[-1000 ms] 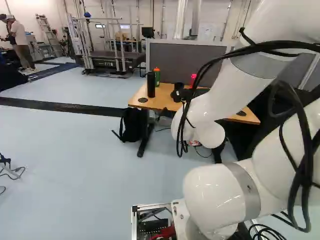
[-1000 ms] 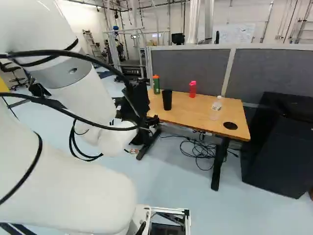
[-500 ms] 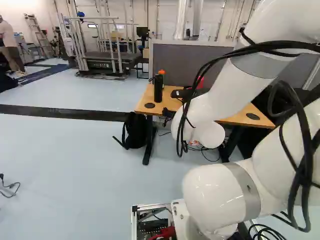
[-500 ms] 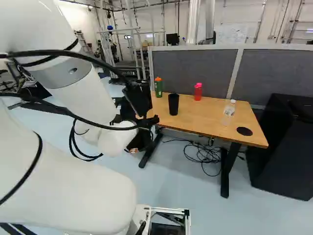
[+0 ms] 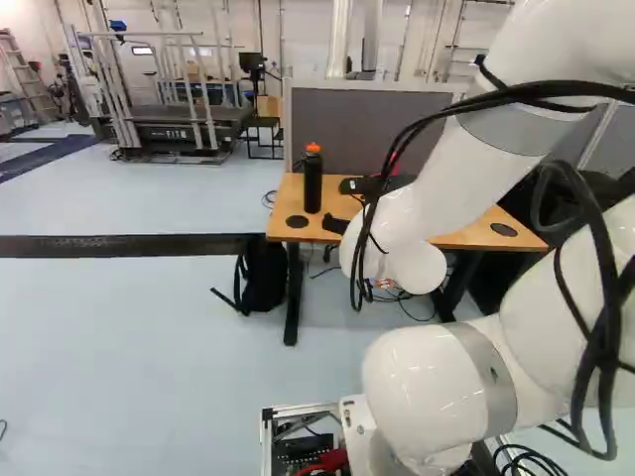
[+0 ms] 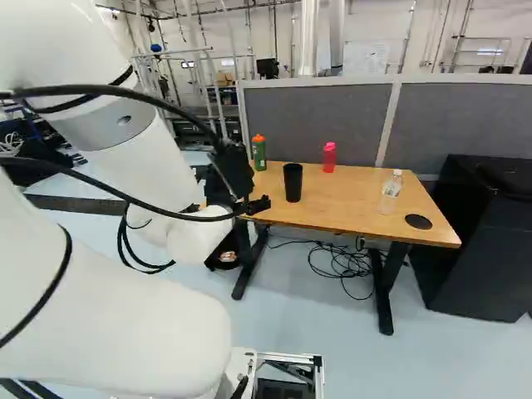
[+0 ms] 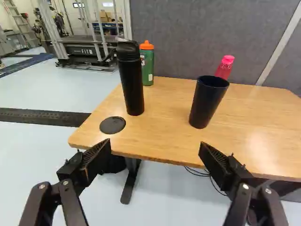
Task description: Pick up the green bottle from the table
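Base (image 5: 303, 451) has moved, turning rightward; still the approach, jaws wide apart, empty. Green bottle (image 7: 147, 68) stands on the worktop (image 7: 160, 132), seemingly just behind the black flask (image 7: 130, 82), so next calls for reaching around that.

A research lab, to judge by the white robot arm (image 5: 446, 188), treadmill (image 5: 174, 136) within a metal frame (image 5: 105, 91), ladder (image 5: 30, 74), and desk (image 6: 349, 195) before grey partition panels (image 6: 316, 120)
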